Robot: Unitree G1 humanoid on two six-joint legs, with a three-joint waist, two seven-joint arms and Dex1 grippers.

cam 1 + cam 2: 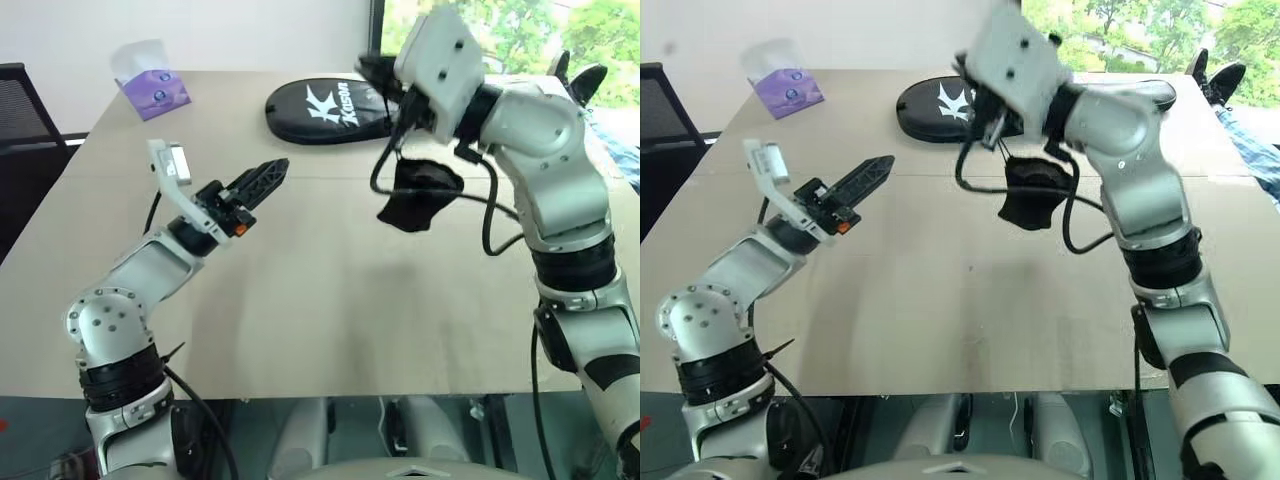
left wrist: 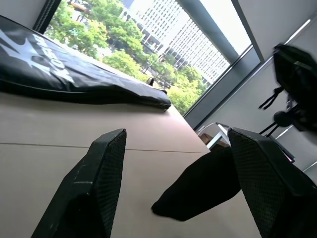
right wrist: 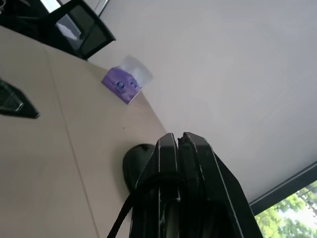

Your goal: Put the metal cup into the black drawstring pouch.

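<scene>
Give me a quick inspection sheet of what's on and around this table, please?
Surface: light wooden table, bare near the robot.
Job's things: black drawstring pouch hanging in the air by its cord from the right gripper; whether the metal cup is inside cannot be told.
Clutter: black racket cover with white lettering, purple tissue box, both at the far side.
Grippers: right shut on the cord; left gripper open, empty, pointing towards the pouch.
Cables: black cable looping along the right arm.
Surroundings: black chair, window with trees.
</scene>
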